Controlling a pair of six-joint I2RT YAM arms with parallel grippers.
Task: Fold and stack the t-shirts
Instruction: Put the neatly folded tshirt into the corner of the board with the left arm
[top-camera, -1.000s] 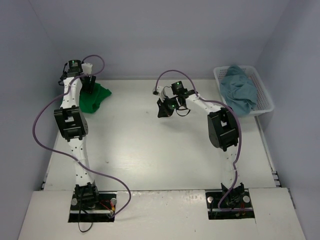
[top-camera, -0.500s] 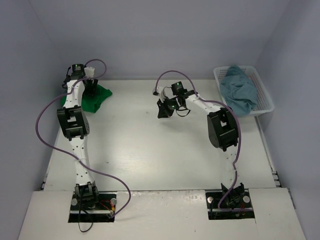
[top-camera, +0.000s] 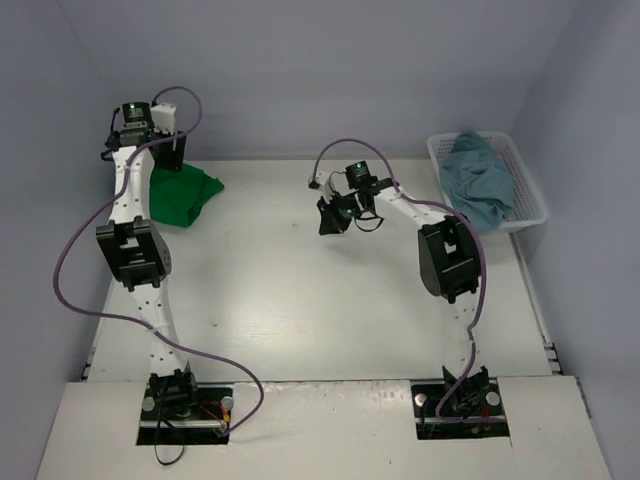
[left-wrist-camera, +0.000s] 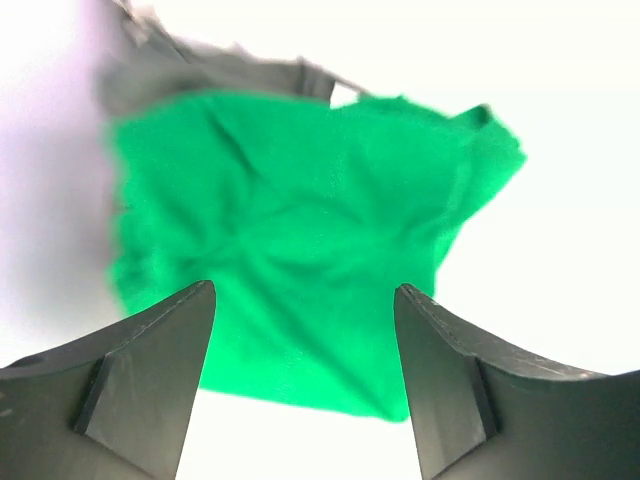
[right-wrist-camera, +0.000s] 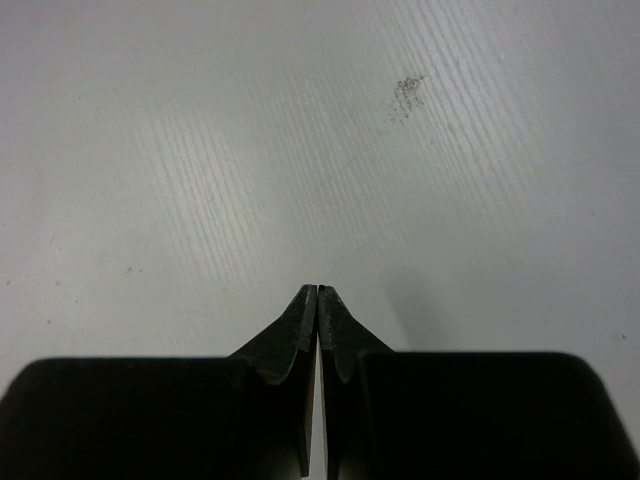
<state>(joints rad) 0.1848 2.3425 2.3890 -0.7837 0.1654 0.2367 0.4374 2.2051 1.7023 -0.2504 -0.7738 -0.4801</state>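
Top external view is showing the bright green t-shirt (top-camera: 185, 195) lying loosely folded at the far left corner of the table (top-camera: 300, 300), close to the back wall. The left gripper (top-camera: 173, 152) is hanging above the far part of that shirt, pointing down. The left wrist view is showing its two dark fingers (left-wrist-camera: 150, 370) standing wide apart, released, with the green cloth spreading below and between them and nothing pinched; whether the tips are touching the cloth I cannot tell. The right gripper (top-camera: 328, 217) is hovering over bare table near the middle of the far half, well apart from both shirts. The right wrist view is showing its jaws pressing together tip to tip, clenched on nothing, with only white tabletop and a small grey smudge (right-wrist-camera: 405, 95) beneath. The dusty blue t-shirt (top-camera: 478, 178) is sitting bunched in the white slatted basket (top-camera: 530, 190) at the far right corner, filling most of it.
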